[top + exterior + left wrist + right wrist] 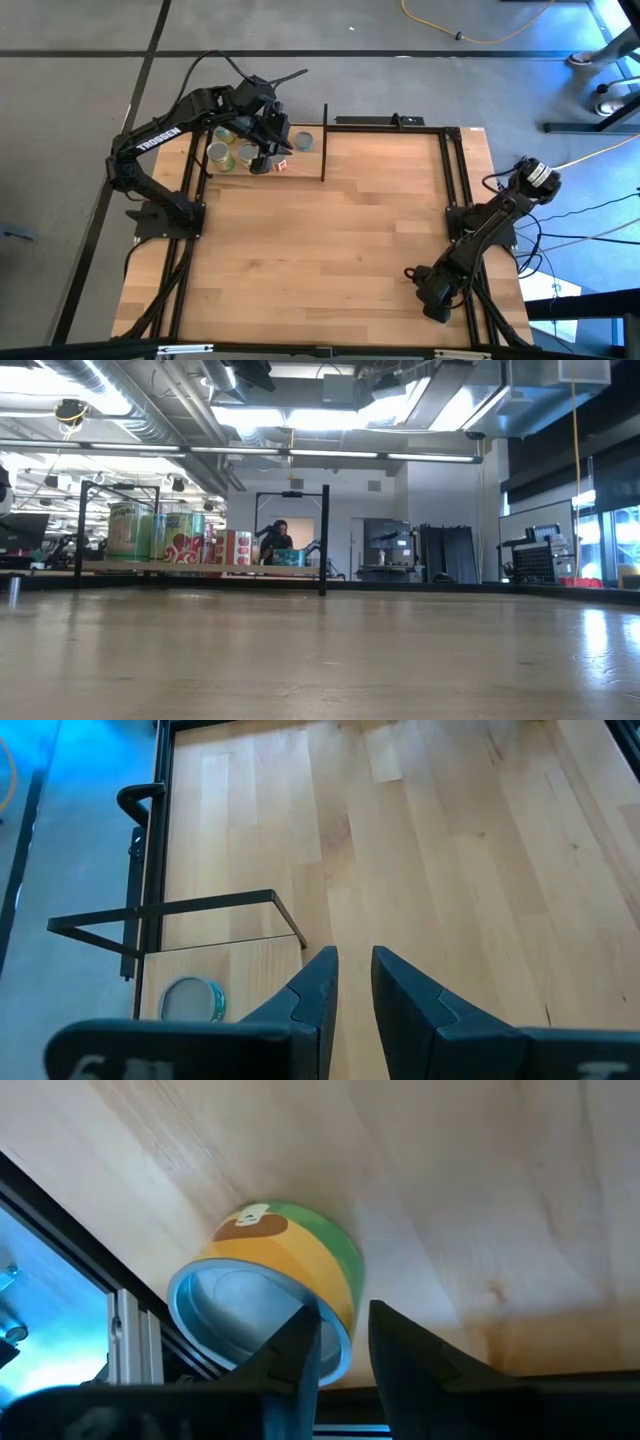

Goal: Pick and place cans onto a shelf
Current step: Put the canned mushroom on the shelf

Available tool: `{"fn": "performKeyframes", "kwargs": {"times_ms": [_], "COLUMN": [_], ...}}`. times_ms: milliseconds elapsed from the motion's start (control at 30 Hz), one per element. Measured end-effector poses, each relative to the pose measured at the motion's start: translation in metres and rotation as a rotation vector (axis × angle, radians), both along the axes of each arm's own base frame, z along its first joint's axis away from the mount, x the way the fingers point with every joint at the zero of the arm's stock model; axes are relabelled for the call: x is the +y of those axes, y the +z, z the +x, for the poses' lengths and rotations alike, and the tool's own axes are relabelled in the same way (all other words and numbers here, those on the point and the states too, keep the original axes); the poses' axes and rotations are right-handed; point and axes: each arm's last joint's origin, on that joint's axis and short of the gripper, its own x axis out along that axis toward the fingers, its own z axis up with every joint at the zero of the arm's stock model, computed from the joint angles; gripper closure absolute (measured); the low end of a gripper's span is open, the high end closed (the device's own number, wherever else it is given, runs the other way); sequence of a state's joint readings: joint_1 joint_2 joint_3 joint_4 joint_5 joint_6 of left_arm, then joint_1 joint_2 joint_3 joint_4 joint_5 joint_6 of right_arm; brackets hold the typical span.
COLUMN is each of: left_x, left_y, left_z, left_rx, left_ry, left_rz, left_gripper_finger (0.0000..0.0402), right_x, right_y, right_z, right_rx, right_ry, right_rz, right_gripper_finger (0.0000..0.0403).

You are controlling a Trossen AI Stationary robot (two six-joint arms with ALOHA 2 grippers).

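The left pincer (352, 982), slightly parted and empty above the shelf (300, 160), should retract clear of the cans (232, 150); the right pincer (340, 1338), slightly parted, faces a can (280, 1275) on the bench (480, 1200), not yet gripped.

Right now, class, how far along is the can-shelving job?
Done: several cans stand on the shelf. In hand: nothing; the left pincer hangs open at the shelf. Left: a green-and-yellow can stands upright on the table before the open right pincer.
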State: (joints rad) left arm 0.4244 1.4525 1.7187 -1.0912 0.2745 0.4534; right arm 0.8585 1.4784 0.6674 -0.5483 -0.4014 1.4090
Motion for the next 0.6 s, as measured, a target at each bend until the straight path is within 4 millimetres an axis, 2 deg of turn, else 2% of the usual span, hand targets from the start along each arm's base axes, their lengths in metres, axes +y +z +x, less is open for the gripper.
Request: {"fn": "performKeyframes", "kwargs": {"times_ms": [233,433,600], "left_x": [0.0000,0.0001,0.0003], "left_y": [0.0000,0.0000,0.0000], "left_z": [0.0000,0.0000,-0.0001], "left_rx": [0.000,0.000,0.003], "left_ry": [0.000,-0.004,-0.009], "left_rz": [0.000,0.004,0.019], "left_gripper_finger": [0.0343,0.0343,0.0343], "right_x": [0.0007,0.0003,-0.0047], "right_y": [-0.0016,-0.0018,-0.0021], "right_z": [0.0006,0.0015,0.0073], "right_rx": [0.000,-0.005,0.003], "right_ry": [0.000,-0.002,-0.036], "right_rz": [0.001,0.000,0.004], "right_gripper_finger": [0.0321,0.0389,0.0396]}}
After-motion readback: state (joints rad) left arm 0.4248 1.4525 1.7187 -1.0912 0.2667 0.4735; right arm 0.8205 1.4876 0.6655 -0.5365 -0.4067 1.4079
